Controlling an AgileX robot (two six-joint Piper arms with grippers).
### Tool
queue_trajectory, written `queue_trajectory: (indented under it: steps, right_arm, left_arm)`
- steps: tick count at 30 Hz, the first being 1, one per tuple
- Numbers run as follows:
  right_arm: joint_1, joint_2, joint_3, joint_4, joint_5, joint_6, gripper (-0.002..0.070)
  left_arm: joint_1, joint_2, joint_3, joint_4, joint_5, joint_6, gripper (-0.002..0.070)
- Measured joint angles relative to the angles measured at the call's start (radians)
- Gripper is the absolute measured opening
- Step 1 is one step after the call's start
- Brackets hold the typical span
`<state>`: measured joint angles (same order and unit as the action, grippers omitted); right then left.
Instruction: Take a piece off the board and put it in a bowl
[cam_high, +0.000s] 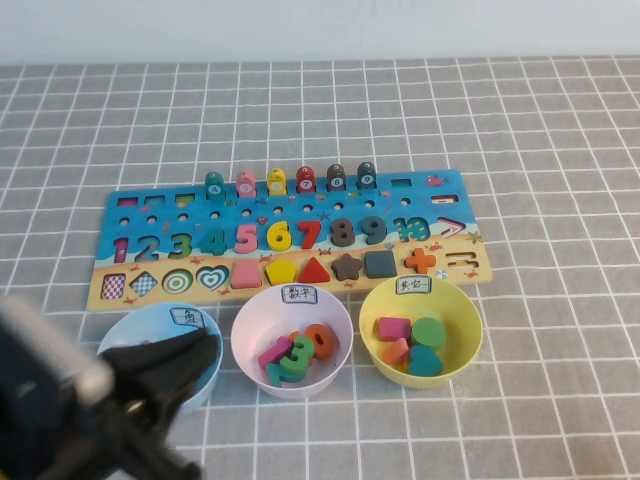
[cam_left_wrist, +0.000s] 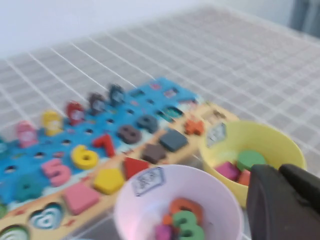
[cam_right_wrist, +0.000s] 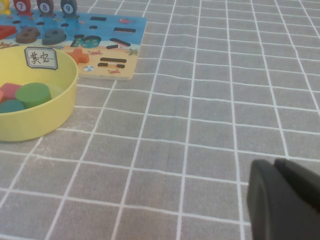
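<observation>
The teal heart piece (cam_high: 425, 362) lies in the yellow bowl (cam_high: 472, 325) at the front right, beside a green disc, a pink block and an orange block. The board (cam_high: 455, 195) lies behind the three bowls, and its heart slot (cam_high: 212, 279) is empty. My left gripper (cam_high: 203, 347) is shut with nothing in it and hovers over the light blue bowl (cam_high: 135, 330) at the front left. In the left wrist view the left gripper (cam_left_wrist: 280, 172) covers part of the yellow bowl (cam_left_wrist: 270, 142). My right gripper (cam_right_wrist: 275, 167) is shut above bare tablecloth, right of the yellow bowl (cam_right_wrist: 45, 117) with the piece (cam_right_wrist: 10, 106).
A pink bowl (cam_high: 250, 325) with loose numbers stands between the blue and yellow bowls. Numbers, shape blocks and a row of pegs (cam_high: 290, 181) stay on the board. Grey checked cloth covers the table all around.
</observation>
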<state>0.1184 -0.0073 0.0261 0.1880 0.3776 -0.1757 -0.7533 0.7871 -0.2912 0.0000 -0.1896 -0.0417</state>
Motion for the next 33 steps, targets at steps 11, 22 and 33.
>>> queue_trajectory:
  steps: [11,22,33]
  right_arm:
    - [0.000,0.000,0.000,0.000,0.000,0.000,-0.0017]
    - [0.000,-0.002,0.000,0.000,0.000,0.000,-0.0017]
    - [0.000,-0.005,0.000,0.000,-0.002,0.000,-0.0017]
  left_arm:
    - [0.330,-0.478,0.307,-0.143,-0.144,0.128,-0.0002]
    - [0.593,-0.784,0.314,-0.078,0.134,0.131,-0.0002]
    - [0.595,-0.798,0.317,0.000,0.474,0.122,-0.0002]
